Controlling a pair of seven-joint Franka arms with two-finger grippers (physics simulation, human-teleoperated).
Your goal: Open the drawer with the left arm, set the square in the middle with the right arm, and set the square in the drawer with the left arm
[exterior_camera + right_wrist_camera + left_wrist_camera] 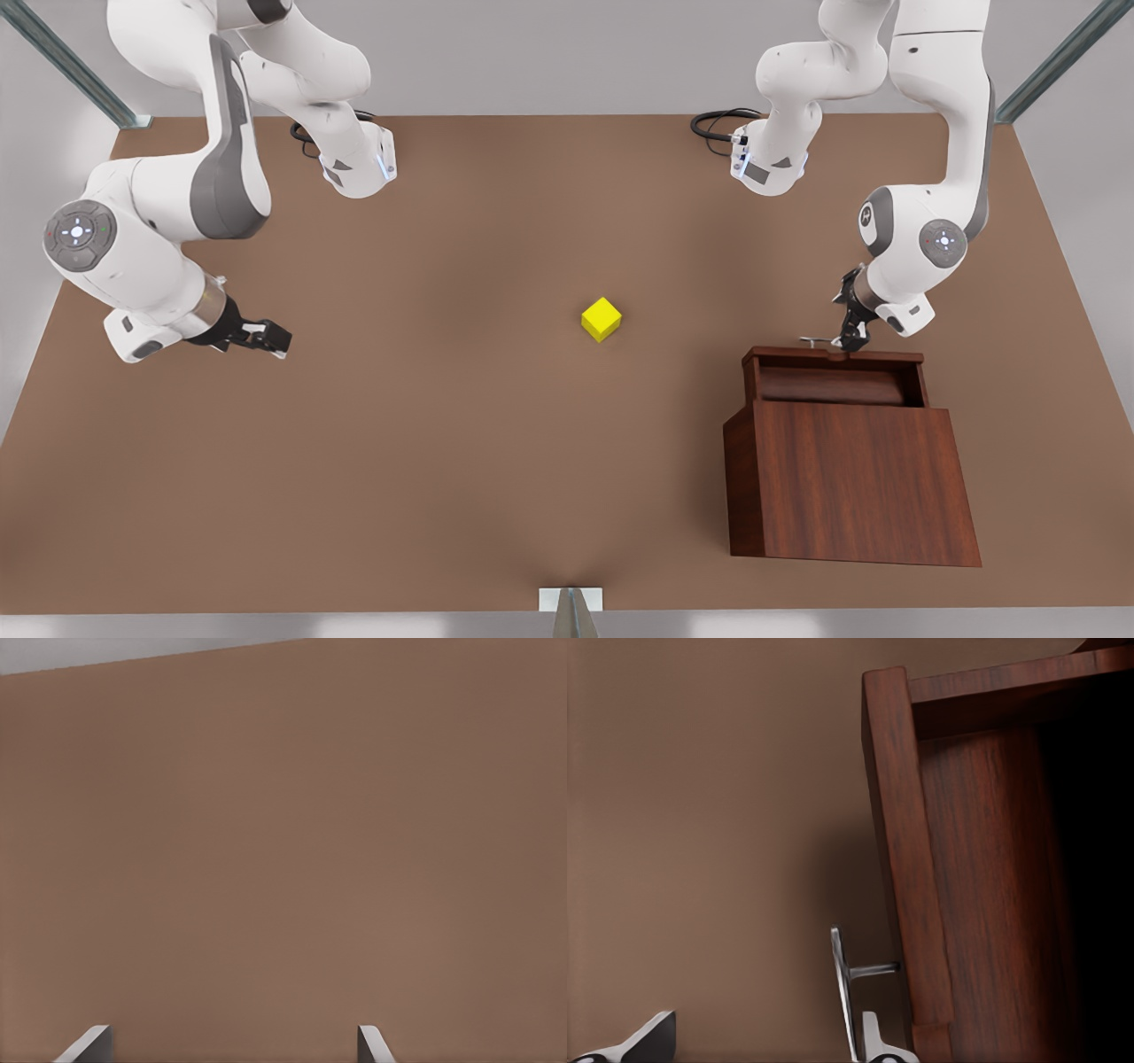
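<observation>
The yellow square (601,319) rests on the brown tabletop near its middle, with neither gripper touching it. On the front view's right, the reddish-brown drawer (833,372) is pulled out of its cabinet (850,478), showing an empty inside. My left gripper (852,332) hovers at the drawer's silver handle (819,339). In the left wrist view the left gripper (764,1041) is open, and the handle (843,983) stands between its fingers, close to one fingertip (873,1036). My right gripper (266,337) waits low over the table on the front view's left, open and empty (230,1045).
The table (443,443) is a flat brown surface with bare room between the square and the right gripper. Both arm bases (359,164) stand at the far edge. A small white mount (570,600) sits at the near edge.
</observation>
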